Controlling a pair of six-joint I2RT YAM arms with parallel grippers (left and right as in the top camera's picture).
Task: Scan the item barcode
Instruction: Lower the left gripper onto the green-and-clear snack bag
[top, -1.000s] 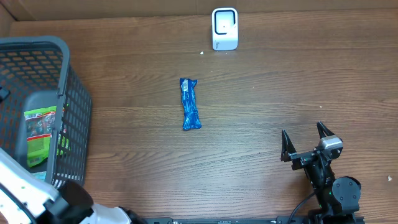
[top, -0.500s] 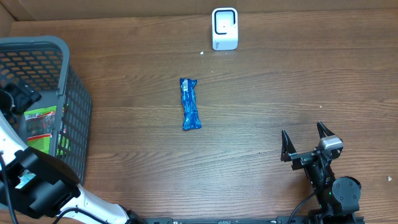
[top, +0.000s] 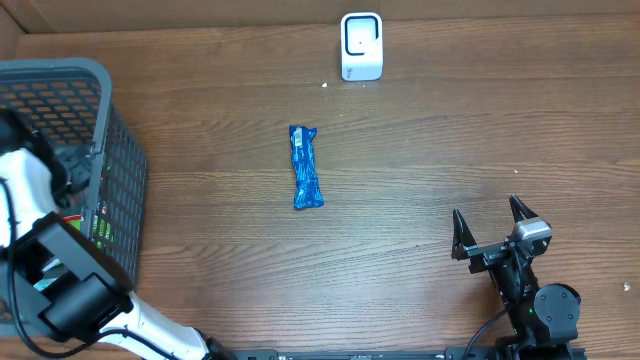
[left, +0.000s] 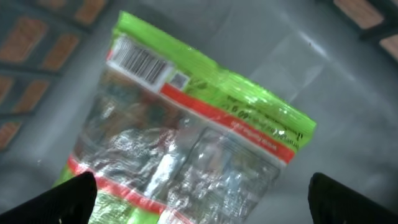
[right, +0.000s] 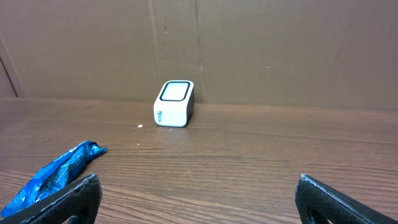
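1. Left gripper (left: 202, 202): the jaws stand wide apart and hold nothing. In the left wrist view its two dark fingertips (left: 53, 199) sit at the lower corners of the frame.
2. Green packet (left: 199, 130): it lies directly below the left gripper, between the lines of the two fingertips. Whether the tips touch it cannot be told. It is a crinkled clear pouch with green ends and a red band, lying slantwise.
3. Barcode (left: 140, 62): it is printed on the packet's upper green end and faces up toward the wrist camera, on the end far from the fingertips.
4. Basket (top: 70, 68): this grey mesh basket stands at the table's left edge. The green packet rests on its grey floor, and the left arm reaches down inside its walls.
5. Right gripper (top: 487, 215): it is released and empty, with its fingers spread. It is parked near the table's front right corner, well apart from the basket.
6. Blue packet (top: 305, 168): it lies lengthwise near the middle of the table (top: 450, 130), ahead and to the left of the right gripper and apart from it.
7. Scanner (top: 361, 45): a small white box, it stands upright at the far edge, beyond the blue packet.
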